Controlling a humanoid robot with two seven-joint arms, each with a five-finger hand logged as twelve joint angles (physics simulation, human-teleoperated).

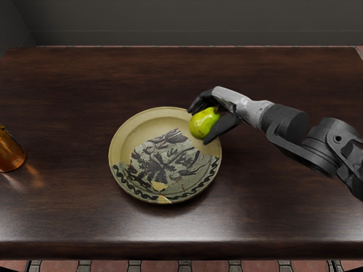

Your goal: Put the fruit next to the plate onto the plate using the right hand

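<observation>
One pear (203, 123) is gripped in the right hand (219, 111), with dark fingers curled over its top and the thumb pressed beneath. The patterned plate (131, 131) is spread below and left of the hand, and the pear is held over its far right rim. Far to the hand's left, an amber container (8, 151) is seen on the dark wooden table (85, 73).
</observation>
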